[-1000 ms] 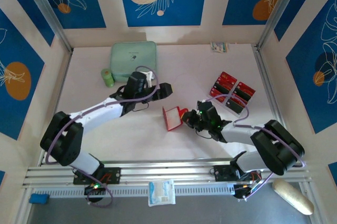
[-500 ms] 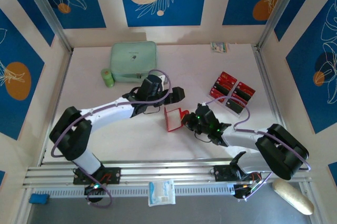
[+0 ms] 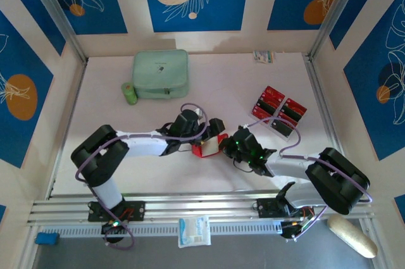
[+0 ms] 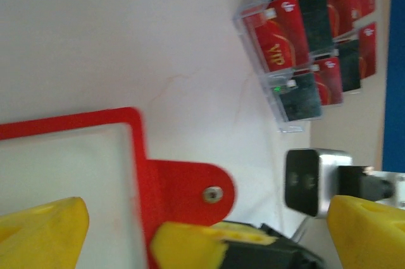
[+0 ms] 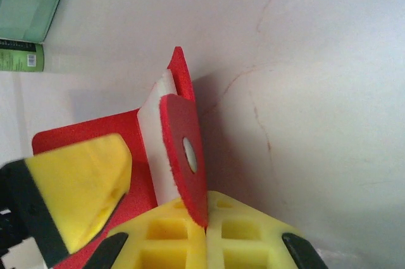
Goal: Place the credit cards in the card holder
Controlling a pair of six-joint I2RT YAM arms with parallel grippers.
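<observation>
There is one red card holder (image 3: 201, 149) in the middle of the table. On the right I count four groups of credit cards (image 3: 273, 97); the exact number of single cards I cannot tell. Far left lie one mint-green case (image 3: 160, 74) and one small green tube (image 3: 129, 93).

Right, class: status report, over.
Left fingers open around small flat red folding wallet. Right fingers shut on its flap. Red cards waiting in clear plastic stand.
</observation>
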